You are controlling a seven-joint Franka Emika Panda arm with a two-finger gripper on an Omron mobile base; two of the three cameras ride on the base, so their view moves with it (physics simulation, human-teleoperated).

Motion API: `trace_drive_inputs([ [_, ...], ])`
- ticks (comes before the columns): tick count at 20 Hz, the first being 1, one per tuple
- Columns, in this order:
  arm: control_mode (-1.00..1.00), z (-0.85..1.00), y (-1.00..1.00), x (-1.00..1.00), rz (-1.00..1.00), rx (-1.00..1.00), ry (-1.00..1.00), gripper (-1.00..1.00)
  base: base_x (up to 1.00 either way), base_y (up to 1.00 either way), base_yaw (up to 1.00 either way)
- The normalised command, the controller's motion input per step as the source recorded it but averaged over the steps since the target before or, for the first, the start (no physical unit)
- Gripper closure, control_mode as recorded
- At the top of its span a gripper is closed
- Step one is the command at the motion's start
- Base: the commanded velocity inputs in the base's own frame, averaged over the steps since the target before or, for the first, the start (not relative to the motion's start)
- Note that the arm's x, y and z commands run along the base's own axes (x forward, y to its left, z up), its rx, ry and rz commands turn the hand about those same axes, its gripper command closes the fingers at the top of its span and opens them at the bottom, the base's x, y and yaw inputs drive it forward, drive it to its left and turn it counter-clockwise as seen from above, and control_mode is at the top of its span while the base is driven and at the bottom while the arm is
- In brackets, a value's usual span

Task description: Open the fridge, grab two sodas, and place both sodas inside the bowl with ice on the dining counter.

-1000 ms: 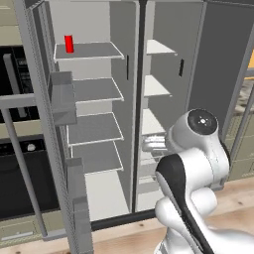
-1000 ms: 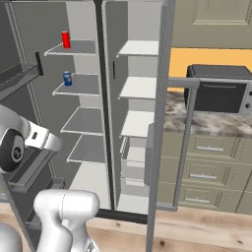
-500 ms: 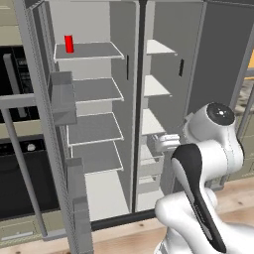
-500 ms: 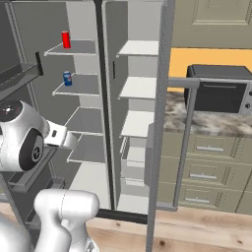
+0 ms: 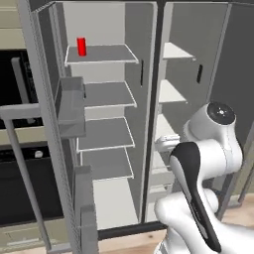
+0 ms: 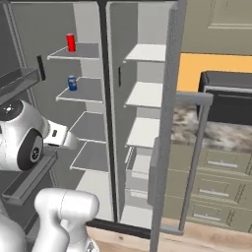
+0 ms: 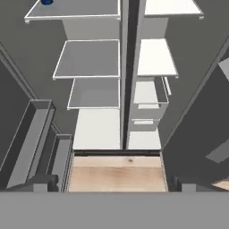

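With both of its doors swung wide, the fridge (image 5: 106,149) exposes two columns of pale grey shelves divided by a dark central post. Red soda can (image 5: 81,46): upright near the back left of the top shelf in the left compartment; seen in the right base view at the same place (image 6: 71,43). Blue soda can (image 6: 72,83): upright on the second shelf down, left compartment, directly below the red one; its lower part appears at the top left edge of the hand view (image 7: 46,2). Gripper (image 7: 114,184): jaws spread wide and empty, the two dark finger tips standing far apart at either side of the hand view, pointed at the fridge's lower shelves and the wooden floor (image 7: 116,172) in front of it, well below both cans. Left door bins (image 5: 72,106): grey. Microwave (image 6: 226,93): black, on a mottled counter (image 6: 216,135) to the right of the fridge.
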Motion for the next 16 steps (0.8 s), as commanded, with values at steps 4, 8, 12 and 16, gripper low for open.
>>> trace_drive_inputs([
  [4, 1.0, 0.0, 0.0, 0.0, 0.0, 0.0, 0.0, -1.0, 0.97, 0.01, 0.18],
  [8, 1.0, 0.0, 0.0, 0.0, 0.0, 0.0, 0.0, -1.0, 0.89, 0.08, 0.11],
  [12, 1.0, 0.0, 0.0, 0.0, 0.0, 0.0, 0.0, -1.0, 0.66, 0.48, 0.0],
  [16, 1.0, 0.0, 0.0, 0.0, 0.0, 0.0, 0.0, -1.0, 0.66, 0.55, 0.0],
])
